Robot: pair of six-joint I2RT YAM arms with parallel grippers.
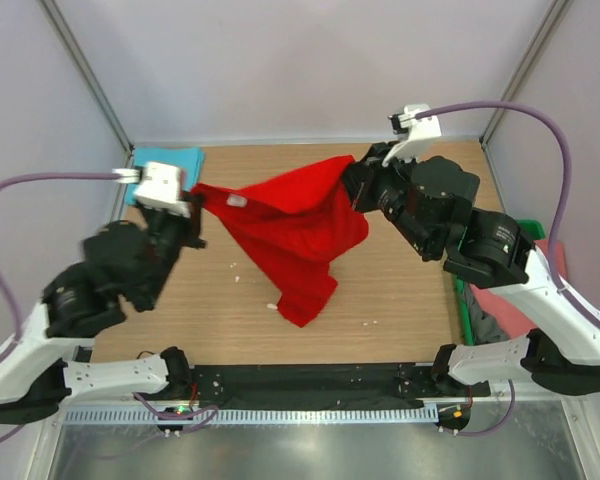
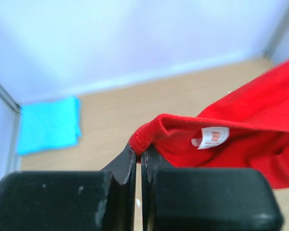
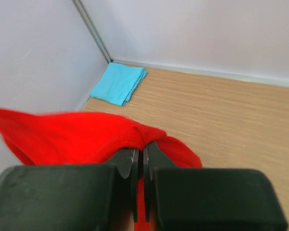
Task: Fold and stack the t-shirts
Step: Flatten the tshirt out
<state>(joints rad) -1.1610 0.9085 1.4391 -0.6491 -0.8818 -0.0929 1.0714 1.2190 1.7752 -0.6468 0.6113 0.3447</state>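
The red tee [image 1: 295,235] hung in the air between the two grippers, a sagging band from one pair of jaws to the other. Its lower part drooped beneath them to the table [image 1: 400,300], where the bottom end appeared to touch the wood. The left gripper [image 2: 138,155] had its jaws pressed together on the ribbed collar edge, the fold of rib bulging just above the tips. The neck label [image 2: 211,137] sat just to the right of those jaws, inside the neck opening. The right gripper [image 3: 139,156] was likewise clamped on a bunched ridge of red cloth that spilled to both sides of its tips; which part of the tee that was could not be told. A folded blue tee [image 1: 185,158] lay flat on the table well beyond the left jaws, in the far corner.

Judging by the sag and creases, the red tee was light, limp and without stiffness. It would take whatever shape gravity gave it and lie flat only if pulled taut from two points. It did not look fragile, and knit cloth should grip well between pads, though a pinch on a thin edge could slide out under tension. The thick collar rib looked the surer hold. Shoulder seams or hem corners would probably serve best for spreading it flat.
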